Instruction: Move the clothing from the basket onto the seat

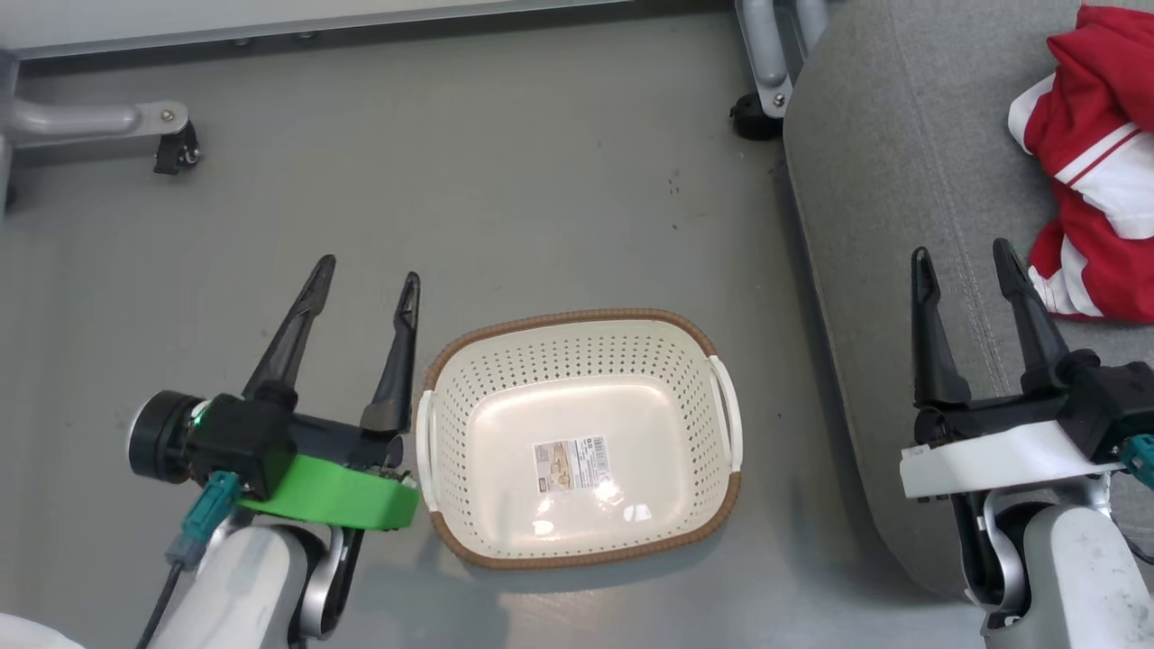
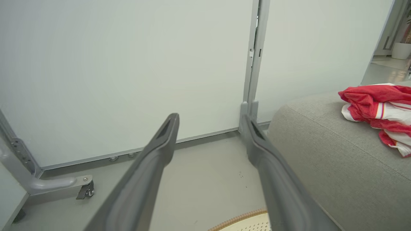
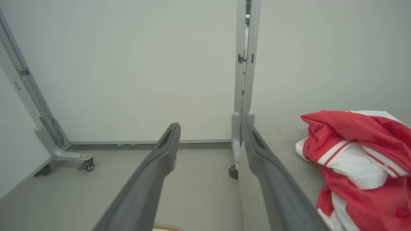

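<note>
1. Basket [image 1: 577, 317]: white perforated plastic, rounded-rectangular, with a brown woven-look rim and white side handles [image 1: 727, 410]. It stands on the smooth grey floor [image 1: 451, 180] between the two grippers.
2. Contents: a paper label [image 1: 570, 463] on the glossy bottom.
3. Clothing [image 1: 1095, 171]: soft red fabric with white panels and thin stripes, crumpled in a heap on the seat, well apart from the basket.
4. Seat [image 1: 902, 180]: light grey woven upholstery, rounded edge, stitched seam.
5. Left gripper [image 1: 370, 270]: fingers spread wide, holding nothing, just beside the basket.
6. Right gripper [image 1: 961, 250]: fingers spread wide, holding nothing, over the seat near the clothing.
</note>
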Controlling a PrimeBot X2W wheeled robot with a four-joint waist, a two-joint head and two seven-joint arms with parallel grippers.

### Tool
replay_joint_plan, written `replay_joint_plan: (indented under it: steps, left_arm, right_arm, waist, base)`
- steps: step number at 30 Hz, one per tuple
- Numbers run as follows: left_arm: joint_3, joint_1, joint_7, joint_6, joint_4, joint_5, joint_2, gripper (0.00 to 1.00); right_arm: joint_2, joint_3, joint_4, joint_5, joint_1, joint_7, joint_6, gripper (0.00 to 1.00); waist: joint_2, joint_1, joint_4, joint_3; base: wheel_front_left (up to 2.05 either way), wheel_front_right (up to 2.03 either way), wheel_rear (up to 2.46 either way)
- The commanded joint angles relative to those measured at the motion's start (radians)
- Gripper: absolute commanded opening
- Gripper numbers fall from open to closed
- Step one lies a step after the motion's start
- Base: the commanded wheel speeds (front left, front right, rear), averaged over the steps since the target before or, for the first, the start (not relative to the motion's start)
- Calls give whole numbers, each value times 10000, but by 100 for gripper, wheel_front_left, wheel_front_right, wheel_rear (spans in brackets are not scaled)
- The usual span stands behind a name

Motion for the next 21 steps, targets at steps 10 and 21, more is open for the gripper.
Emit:
replay_joint_plan:
  steps: [10,21]
  left_arm:
    - [1982,1420,-32,-24,393,356,-518,100]
    - [2834,2723,-32,-485,683,999,-1076,100]
  right_arm:
    - [-27,198,-259,-46,982,271,-10,100]
    - [-26,274,-172,-84,1724,469,-10,100]
  waist:
    - [0,0,676,-914]
    - [0,0,760,-1673]
  base:
    - [0,0,0]
    - [0,0,0]
